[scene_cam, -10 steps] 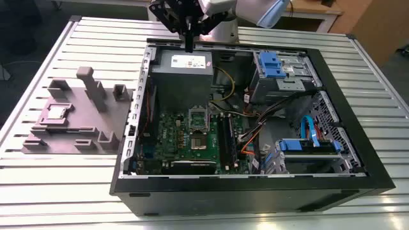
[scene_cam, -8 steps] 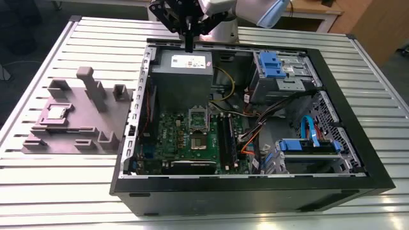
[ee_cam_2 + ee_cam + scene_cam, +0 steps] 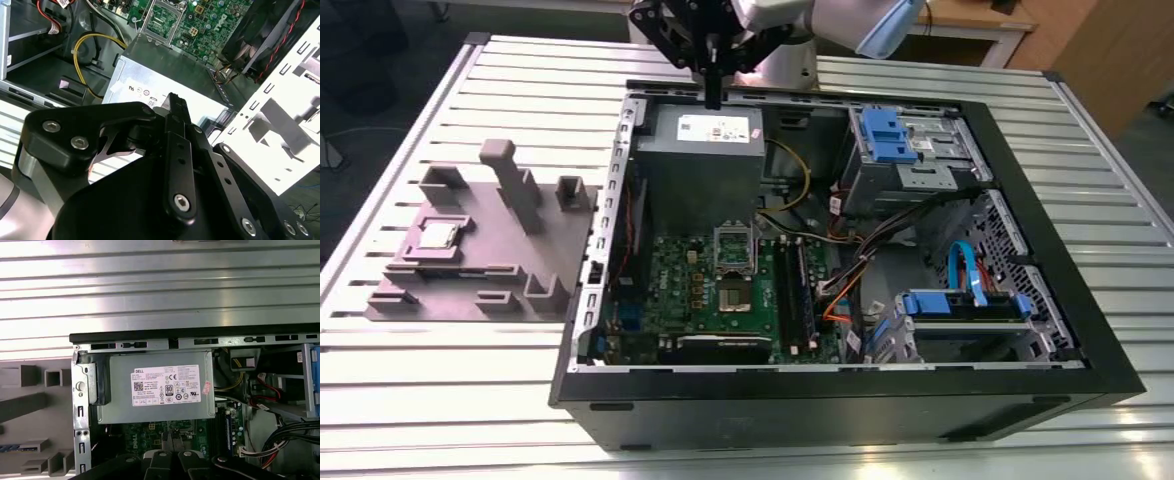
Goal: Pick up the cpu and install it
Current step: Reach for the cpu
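In the exterior view the cpu, a small silvery square chip, lies flat in a recess of the grey stepped fixture at the exterior view's left. My gripper hangs far from it, over the back wall of the open computer case, just above the grey power supply box. Its fingers are shut with nothing between them. In the second wrist view the gripper points at that box's white label. The empty socket sits mid-motherboard.
Inside the case are cables, blue drive brackets and a drive cage. The case stands on a slatted metal table. Upright posts of the fixture rise beside the chip.
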You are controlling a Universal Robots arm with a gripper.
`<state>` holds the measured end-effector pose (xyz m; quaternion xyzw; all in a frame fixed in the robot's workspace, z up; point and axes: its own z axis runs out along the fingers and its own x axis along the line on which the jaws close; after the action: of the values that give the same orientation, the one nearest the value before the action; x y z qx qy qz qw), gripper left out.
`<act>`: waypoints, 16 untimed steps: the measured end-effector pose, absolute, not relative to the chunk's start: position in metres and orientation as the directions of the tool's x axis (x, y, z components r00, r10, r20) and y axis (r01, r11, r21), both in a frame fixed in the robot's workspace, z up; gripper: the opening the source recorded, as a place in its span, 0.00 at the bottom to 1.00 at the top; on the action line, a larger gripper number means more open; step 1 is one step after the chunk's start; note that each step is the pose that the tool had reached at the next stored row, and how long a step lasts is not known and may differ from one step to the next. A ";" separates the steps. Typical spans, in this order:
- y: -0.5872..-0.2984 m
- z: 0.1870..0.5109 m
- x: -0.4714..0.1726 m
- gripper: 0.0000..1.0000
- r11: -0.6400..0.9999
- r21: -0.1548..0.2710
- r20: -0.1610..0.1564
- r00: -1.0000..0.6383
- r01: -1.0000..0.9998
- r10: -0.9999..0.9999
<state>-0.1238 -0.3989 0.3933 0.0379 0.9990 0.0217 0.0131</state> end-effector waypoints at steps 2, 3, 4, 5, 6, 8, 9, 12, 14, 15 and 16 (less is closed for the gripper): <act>-0.399 0.393 -0.125 0.10 0.996 0.044 -0.024 -0.997 0.075 0.076; -0.399 0.393 -0.125 0.10 0.996 0.044 -0.024 -0.997 0.075 0.076; -0.399 0.393 -0.126 0.10 0.996 0.044 -0.024 -0.997 0.075 0.076; -0.399 0.393 -0.126 0.10 0.996 0.044 -0.024 -0.997 0.075 0.076; -0.399 0.393 -0.127 0.10 0.996 0.044 -0.024 -0.997 0.075 0.076; -0.399 0.393 -0.127 0.10 0.996 0.044 -0.024 -0.997 0.075 0.076; -0.399 0.393 -0.127 0.10 0.996 0.044 -0.024 -0.997 0.075 0.076; -0.399 0.393 -0.127 0.10 0.996 0.044 -0.024 -0.997 0.075 0.076; -0.399 0.393 -0.128 0.10 0.996 0.044 -0.025 -0.997 0.075 0.076; -0.399 0.393 -0.128 0.10 0.996 0.044 -0.024 -0.997 0.075 0.076; -0.399 0.393 -0.128 0.10 0.996 0.044 -0.024 -0.997 0.075 0.076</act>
<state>-0.1282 -0.3989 0.3933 0.0379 0.9990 0.0217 0.0131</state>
